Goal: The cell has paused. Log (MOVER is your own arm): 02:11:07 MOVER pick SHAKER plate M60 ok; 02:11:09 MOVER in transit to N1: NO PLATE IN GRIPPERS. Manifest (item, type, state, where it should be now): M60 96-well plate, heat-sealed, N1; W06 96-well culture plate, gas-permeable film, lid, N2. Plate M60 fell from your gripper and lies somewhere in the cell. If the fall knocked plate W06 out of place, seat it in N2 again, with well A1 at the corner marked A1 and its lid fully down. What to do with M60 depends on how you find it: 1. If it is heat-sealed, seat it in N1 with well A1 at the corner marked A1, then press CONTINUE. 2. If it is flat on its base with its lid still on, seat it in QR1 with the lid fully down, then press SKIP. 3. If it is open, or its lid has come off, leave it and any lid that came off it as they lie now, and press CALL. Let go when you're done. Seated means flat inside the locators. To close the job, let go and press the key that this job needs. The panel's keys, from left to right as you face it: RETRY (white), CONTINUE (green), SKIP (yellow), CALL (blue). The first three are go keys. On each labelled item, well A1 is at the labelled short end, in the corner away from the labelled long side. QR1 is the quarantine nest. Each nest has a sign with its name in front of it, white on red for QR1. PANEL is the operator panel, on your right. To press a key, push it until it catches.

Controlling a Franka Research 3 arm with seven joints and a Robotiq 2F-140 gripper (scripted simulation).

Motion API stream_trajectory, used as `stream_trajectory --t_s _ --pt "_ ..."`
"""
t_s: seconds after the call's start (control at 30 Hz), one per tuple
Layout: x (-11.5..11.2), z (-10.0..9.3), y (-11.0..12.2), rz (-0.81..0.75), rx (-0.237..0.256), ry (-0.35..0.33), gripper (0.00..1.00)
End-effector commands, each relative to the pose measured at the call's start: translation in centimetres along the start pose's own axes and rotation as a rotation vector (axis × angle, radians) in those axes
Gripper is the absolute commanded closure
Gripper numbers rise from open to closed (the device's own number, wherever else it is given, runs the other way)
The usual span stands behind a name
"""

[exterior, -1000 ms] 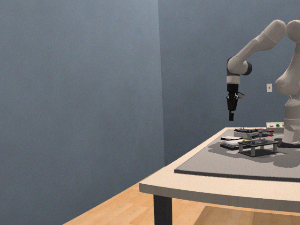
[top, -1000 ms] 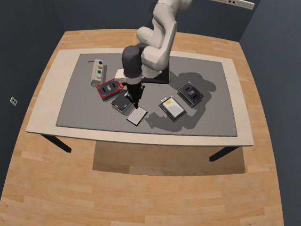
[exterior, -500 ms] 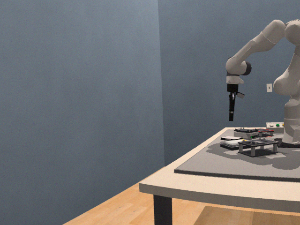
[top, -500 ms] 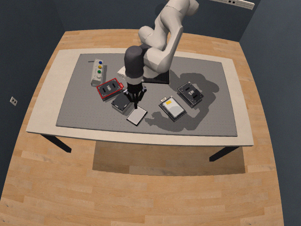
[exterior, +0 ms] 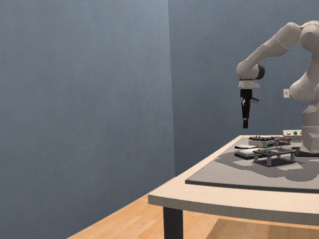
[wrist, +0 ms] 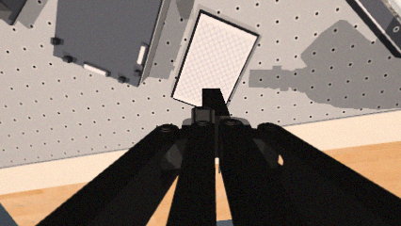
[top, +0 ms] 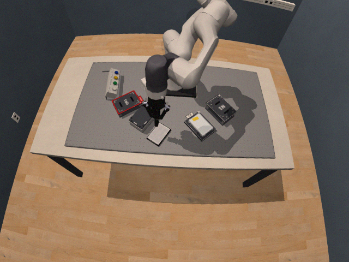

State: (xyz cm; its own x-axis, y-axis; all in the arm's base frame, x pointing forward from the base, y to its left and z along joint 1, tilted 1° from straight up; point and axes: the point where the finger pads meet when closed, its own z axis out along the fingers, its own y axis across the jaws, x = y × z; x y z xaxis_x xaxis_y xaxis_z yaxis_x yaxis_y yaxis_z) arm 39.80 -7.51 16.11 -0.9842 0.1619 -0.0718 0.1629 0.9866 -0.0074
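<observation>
Plate M60 (top: 158, 134) lies flat on the grey mat near its front edge. Its top is a white, finely gridded sheet with a dark rim, and I see no lid on or near it. It also shows in the wrist view (wrist: 216, 58) and the side view (exterior: 245, 147). My gripper (top: 156, 121) (exterior: 245, 124) (wrist: 210, 103) hangs well above the mat, over the plate. Its fingers are shut with nothing between them. Plate W06 (top: 200, 125), with a yellow label, lies in nest N2 in front of its sign (top: 189, 115), lined up with the nest. Nest N1 (top: 220, 108) is empty.
The dark shaker (top: 140, 119) stands just left of M60 and shows in the wrist view (wrist: 105, 38). The red-bordered QR1 nest (top: 126, 102) is behind the shaker. The operator panel (top: 113, 83) with its coloured keys stands at the back left. The arm's base stands behind the middle of the mat.
</observation>
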Motion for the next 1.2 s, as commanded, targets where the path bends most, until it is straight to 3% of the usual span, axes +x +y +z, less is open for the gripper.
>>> stream_trajectory --t_s 0.0,0.03,0.13,1.17 --pt "0.46 0.13 0.54 0.276 0.001 0.045 0.90" --pt "0.46 0.13 0.54 0.304 0.002 0.049 0.30" --pt "0.46 0.13 0.54 0.374 0.002 0.061 0.30" --pt "0.46 0.13 0.54 0.374 0.002 0.061 0.30"
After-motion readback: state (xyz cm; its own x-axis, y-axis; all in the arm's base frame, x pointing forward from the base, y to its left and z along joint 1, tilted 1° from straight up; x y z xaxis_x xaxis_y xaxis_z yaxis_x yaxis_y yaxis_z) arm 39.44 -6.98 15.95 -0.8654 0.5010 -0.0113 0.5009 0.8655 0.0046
